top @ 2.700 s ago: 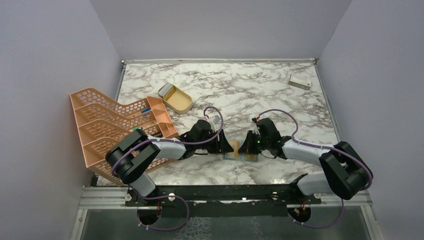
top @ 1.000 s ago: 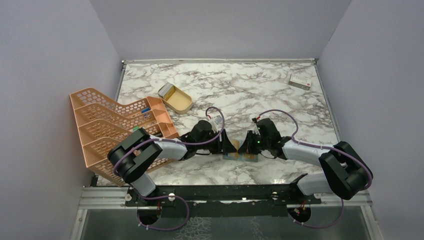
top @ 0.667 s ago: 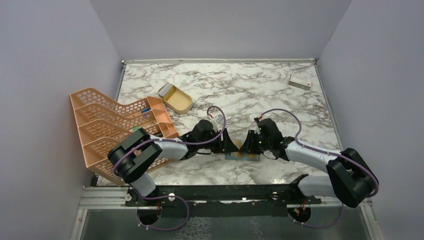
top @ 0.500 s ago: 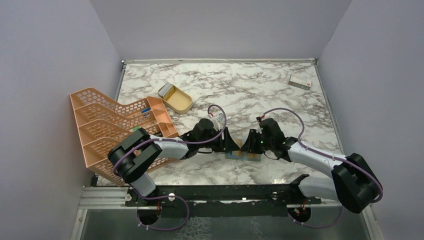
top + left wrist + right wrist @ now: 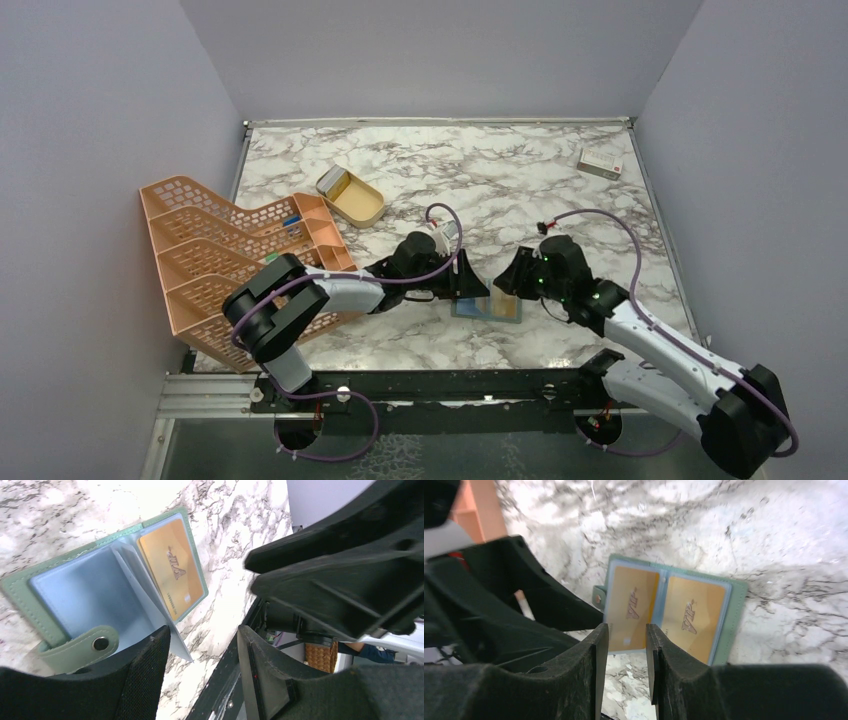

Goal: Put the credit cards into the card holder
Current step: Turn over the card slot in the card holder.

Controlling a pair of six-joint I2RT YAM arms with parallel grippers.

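The card holder (image 5: 730, 630) lies open on the marble, grey-green rim outward, snap tab (image 5: 100, 643) at its left end. In the right wrist view two tan-orange credit cards (image 5: 633, 607) (image 5: 694, 616) sit side by side in its clear sleeves. The left wrist view shows one card (image 5: 172, 570) beside a pale blue face. My right gripper (image 5: 626, 630) hovers just off the holder's near edge, open, nothing between its fingers. My left gripper (image 5: 202, 635) is open at the holder's tab end, with a loose clear leaf resting against one finger (image 5: 145, 680). From above, both grippers (image 5: 470, 283) (image 5: 511, 282) flank the holder (image 5: 487, 309).
An orange mesh file rack (image 5: 230, 260) stands at the left edge, close to my left arm. A gold oval tin (image 5: 352, 196) lies open behind it. A white box with a red mark (image 5: 600, 162) sits at the far right corner.
My right gripper has opened and risen at the card holder's edge, the arm swinging outward. The left gripper has edged slightly right and stayed open.
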